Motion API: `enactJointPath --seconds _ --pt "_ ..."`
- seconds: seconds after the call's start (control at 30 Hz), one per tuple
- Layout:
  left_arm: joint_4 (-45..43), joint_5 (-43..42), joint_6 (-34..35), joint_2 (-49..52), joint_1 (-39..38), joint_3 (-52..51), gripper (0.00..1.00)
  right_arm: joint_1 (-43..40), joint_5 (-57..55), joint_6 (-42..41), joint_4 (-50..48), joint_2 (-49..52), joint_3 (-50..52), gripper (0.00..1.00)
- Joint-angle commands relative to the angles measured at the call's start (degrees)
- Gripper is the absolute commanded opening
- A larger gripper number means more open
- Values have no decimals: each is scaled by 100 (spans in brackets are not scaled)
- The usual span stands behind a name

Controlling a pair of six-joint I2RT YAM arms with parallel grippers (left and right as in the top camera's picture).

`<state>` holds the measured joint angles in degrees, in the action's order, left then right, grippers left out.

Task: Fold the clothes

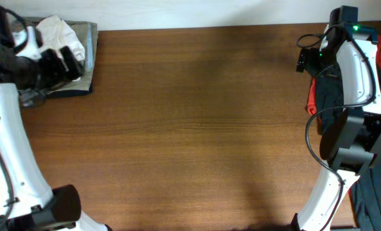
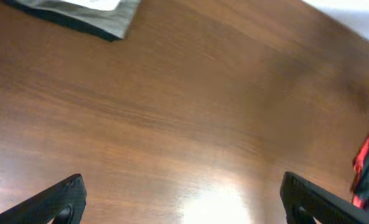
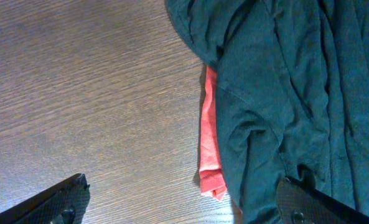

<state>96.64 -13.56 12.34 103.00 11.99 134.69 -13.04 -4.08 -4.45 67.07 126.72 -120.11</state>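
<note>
Much of the clothing is only partly seen: the dark teal garment (image 3: 284, 93) runs off the top and right edges of the right wrist view, crumpled, and covers all but a narrow strip of the red garment (image 3: 209, 143) beside it at the desk's (image 1: 196, 115) right edge. From overhead the right arm (image 1: 357, 64) hides most of that heap. At the far left corner, the folded stack (image 1: 87, 38) with a white cloth (image 1: 58, 32) on top is partly blocked by the left arm (image 1: 4, 141), which reaches up the left side. The left pincer (image 2: 184, 202) hovers over bare wood, fingers apart and empty. The right pincer (image 3: 184, 202) is likewise spread wide, holding nothing, above the garments' edge.
</note>
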Motion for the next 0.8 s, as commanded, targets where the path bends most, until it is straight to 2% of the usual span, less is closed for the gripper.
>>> enactJointPath --seconds 0.0,0.1,0.2,0.27,0.33,0.43,0.5,0.6,0.7,0.77 --pt "7 142 -492 -302 -693 -960 99 22 -92 -13 -4 -44 -85 99" --pt "-205 330 -302 -1095 -962 -2750 99 20 -92 -13 -4 -44 -85 99" --pt "-798 330 297 -2146 -1003 -4269 99 22 -90 -13 -4 -44 -85 99" --pt "-739 328 837 -2861 -1001 -5149 99 22 -92 -13 -4 -44 -85 98" --pt "-671 330 887 -3320 -1001 -5580 99 20 -92 -13 -4 -44 -85 99" --pt "-654 374 881 -3477 -1001 -5591 100 22 -92 -13 -4 -44 -85 99" --pt "-1069 417 723 -3473 -1003 -5600 99 22 -92 -11 -4 -44 -85 99" --pt "-1685 363 33 -3475 -1429 -5954 99 22 -92 -13 -4 -44 -85 99" --pt "-3112 378 -522 -3762 -1790 -7007 99 22 -92 -13 -4 -44 -85 99" --pt "-4494 166 -1123 -4450 -1827 -8131 99 22 -92 -11 -4 -44 -85 99"
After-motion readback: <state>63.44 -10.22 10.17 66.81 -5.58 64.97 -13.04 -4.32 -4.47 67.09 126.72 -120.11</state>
